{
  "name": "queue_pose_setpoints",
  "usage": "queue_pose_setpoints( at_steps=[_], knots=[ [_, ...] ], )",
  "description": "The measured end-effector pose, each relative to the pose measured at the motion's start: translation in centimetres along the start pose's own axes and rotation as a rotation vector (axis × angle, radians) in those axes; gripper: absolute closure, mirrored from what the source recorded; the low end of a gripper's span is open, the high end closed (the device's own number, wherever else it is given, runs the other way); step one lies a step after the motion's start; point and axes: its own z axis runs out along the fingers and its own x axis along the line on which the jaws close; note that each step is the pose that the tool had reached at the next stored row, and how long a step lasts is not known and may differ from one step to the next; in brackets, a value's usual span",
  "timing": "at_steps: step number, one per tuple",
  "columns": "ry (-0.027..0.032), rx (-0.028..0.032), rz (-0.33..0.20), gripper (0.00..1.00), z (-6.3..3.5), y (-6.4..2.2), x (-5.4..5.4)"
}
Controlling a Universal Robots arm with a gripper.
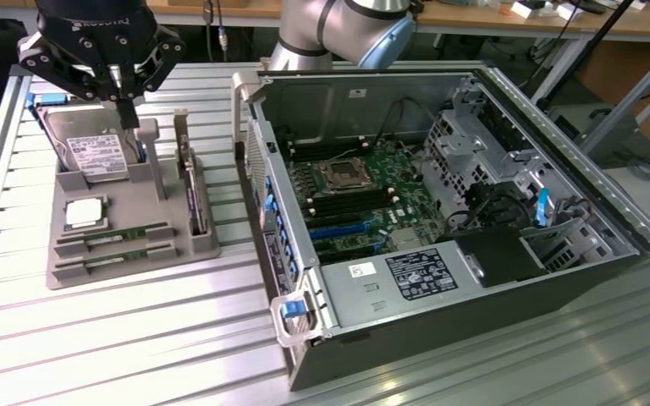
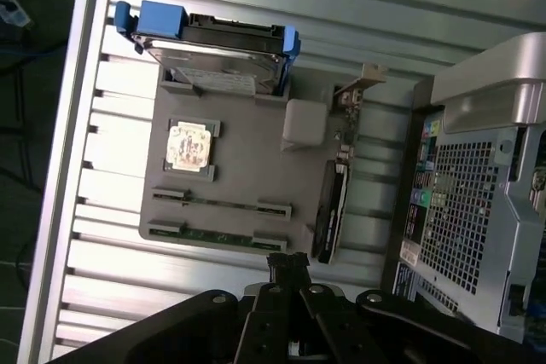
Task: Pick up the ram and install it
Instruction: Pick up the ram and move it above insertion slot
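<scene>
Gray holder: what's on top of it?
On the holder: hard drive, processor, two ram sticks in slots, a card standing on edge. The shut gripper covers the drive's far edge in the exterior view; under the drive is hidden.

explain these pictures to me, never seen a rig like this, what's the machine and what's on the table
It is a robot arm with a tool for grasping. One picture is from a camera off to the side, the other from a camera on the arm's wrist. On the metal table sit an open computer case and a grey holder with a hard drive, a square chip, two ram sticks and a card. The tool is shut, empty, and hangs above the holder.
</scene>
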Motion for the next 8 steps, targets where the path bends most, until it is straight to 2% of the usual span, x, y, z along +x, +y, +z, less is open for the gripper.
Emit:
queue_pose_setpoints(
  at_steps=[8],
  knots=[
    [0.0025, -0.0013, -0.059, 0.90, 0.00, 0.00, 0.00]
  ],
)
